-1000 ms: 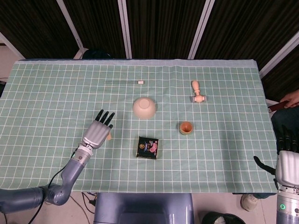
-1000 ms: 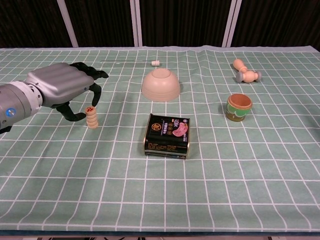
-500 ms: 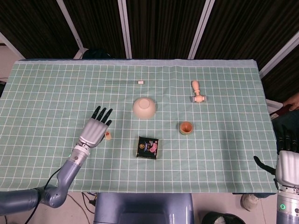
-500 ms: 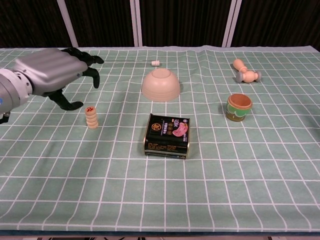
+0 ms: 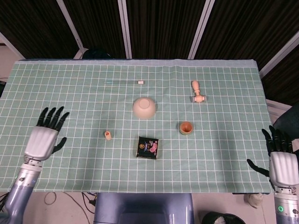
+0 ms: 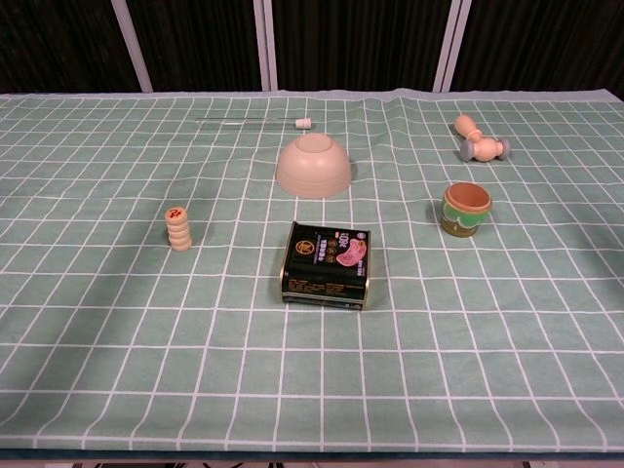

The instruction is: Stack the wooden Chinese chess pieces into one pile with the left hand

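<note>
A short pile of wooden Chinese chess pieces [image 6: 178, 228] stands upright on the green-checked tabletop [image 5: 70, 93], its long axis vertical and a red character showing on the top disc. The left hand [image 5: 44, 135] sits near the tabletop's left edge with its fingers [image 5: 52, 116] spread wide and holding nothing; the pile lies well apart from those fingertips, off toward the middle of the cloth. The right hand [image 5: 281, 161] hangs at the far right edge, fingers also apart and empty, much farther from the pile than the left. No loose piece is visible elsewhere, so the stacking looks finished. Beyond the pile from the left fingers lie a dark food tin [image 6: 327, 263], an upturned beige bowl [image 6: 313, 167], a small green-and-orange cup [image 6: 465, 209], a wooden toy [image 6: 479, 139] and a thin rod [image 6: 253, 121]. Nothing stands between the left fingers and the pile.
</note>
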Motion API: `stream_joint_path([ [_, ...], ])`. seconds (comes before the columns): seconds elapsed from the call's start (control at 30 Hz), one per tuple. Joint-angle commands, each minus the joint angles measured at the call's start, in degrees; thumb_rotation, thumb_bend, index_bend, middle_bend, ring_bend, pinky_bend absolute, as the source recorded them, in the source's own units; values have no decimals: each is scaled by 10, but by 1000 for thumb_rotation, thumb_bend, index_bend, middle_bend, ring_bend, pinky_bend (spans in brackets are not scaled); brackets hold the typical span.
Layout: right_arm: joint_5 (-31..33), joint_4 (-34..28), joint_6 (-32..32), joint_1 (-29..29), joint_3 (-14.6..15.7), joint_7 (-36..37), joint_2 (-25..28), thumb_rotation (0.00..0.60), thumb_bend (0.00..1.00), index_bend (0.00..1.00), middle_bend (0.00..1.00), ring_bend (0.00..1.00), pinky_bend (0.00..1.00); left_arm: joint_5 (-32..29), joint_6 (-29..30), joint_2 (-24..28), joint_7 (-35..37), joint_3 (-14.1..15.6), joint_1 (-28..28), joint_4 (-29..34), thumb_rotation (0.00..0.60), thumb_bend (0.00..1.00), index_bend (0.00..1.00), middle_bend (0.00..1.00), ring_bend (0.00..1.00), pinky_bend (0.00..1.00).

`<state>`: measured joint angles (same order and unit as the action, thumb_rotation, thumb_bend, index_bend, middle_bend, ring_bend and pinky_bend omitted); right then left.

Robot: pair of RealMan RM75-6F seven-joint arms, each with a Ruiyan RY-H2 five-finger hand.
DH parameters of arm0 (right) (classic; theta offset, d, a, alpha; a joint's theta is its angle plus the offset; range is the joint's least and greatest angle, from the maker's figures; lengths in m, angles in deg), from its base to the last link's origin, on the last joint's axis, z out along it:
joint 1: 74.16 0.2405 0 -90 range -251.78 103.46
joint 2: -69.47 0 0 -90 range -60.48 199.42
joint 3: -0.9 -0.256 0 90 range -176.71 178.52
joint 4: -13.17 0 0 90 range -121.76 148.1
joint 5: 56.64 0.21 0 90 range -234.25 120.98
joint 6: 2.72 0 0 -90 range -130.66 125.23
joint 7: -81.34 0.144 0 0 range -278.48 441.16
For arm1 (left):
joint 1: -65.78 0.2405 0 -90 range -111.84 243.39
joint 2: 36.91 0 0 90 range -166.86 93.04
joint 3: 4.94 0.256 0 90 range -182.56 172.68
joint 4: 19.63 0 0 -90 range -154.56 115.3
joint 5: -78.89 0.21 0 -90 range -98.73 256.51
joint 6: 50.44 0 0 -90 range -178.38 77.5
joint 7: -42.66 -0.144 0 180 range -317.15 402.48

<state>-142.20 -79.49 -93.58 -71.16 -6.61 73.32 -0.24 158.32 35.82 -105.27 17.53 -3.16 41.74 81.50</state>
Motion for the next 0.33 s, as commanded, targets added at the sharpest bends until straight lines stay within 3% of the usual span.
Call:
stream_joint_path([
  [0.03,-21,1,17,6,17,5,13,600,233,119,13,0,0,19,45,38,58,21,50,-2,600,283,89,0,0,0],
  [0.33,-45,5,15,8,29,-14,14,600,232,119,13,0,0,27,81,61,132,22,108,-41,600,282,82,0,0,0],
])
